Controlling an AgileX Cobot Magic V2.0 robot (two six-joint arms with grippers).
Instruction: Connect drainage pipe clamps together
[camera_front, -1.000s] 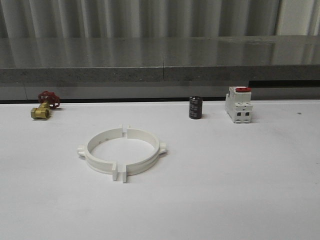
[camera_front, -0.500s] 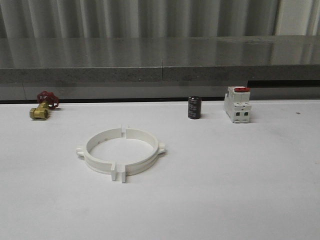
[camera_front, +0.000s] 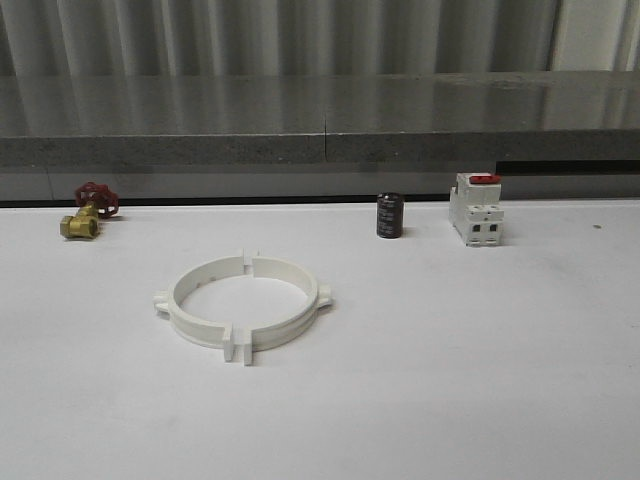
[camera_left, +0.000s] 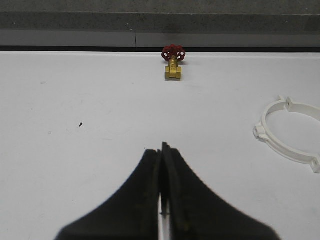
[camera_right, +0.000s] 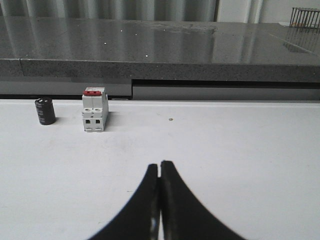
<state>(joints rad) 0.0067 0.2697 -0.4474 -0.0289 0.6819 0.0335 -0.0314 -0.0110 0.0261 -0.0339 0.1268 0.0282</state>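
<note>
Looking over the counter (camera_front: 500, 380), I see the two drainage pipe clamps (camera_front: 243, 301) lying flat left of centre, end tabs facing, forming a ring with narrow gaps at near and far joints. My left end effector (camera_left: 161, 150) is closed and empty, nearer the ring; the right end effector (camera_right: 160, 165) is likewise closed, well apart. Bare counter surrounds the ring; valve (camera_front: 88, 210), cylinder (camera_front: 390, 216) and breaker (camera_front: 476, 209) sit far back.

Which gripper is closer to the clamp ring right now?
Left, probably. The left gripper, shut, has the clamp ring in its wrist view, off to one side. The right gripper, also shut, faces the white block and black cylinder instead.
</note>
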